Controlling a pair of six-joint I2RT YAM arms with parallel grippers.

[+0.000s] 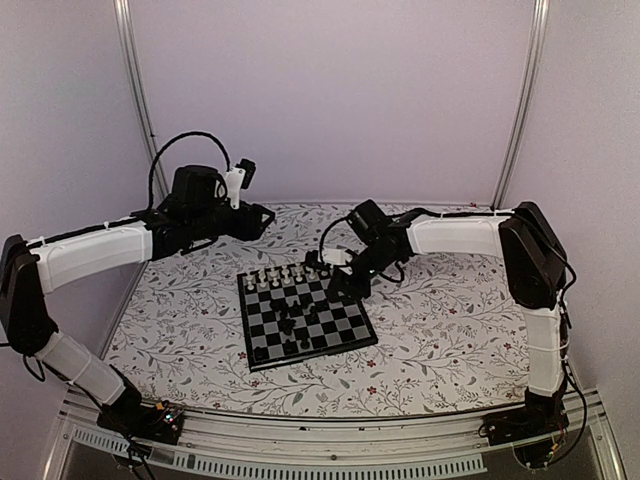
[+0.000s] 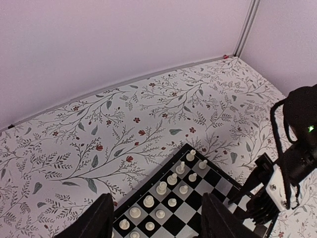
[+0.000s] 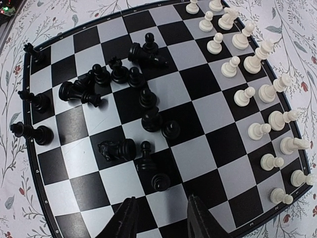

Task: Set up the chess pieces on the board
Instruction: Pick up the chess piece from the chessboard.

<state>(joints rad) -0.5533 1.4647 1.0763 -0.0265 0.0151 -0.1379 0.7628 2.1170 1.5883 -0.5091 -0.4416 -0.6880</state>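
Right wrist view showed the right gripper (image 3: pixel 161 220) spread and empty over the small black-and-grey checkered board (image 3: pixel 198 158). The tiny black chess pieces (image 3: pixel 148 119) lay jumbled mid-board, some toppled, so a descent there risked knocking their neighbours. Nearby, the left gripper (image 2: pixel 158 223) hovered spread and empty.

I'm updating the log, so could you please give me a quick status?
Left hand open, off the board. Right hand open, above it. White pieces in two rows; black pieces scattered mid-board, some toppled.
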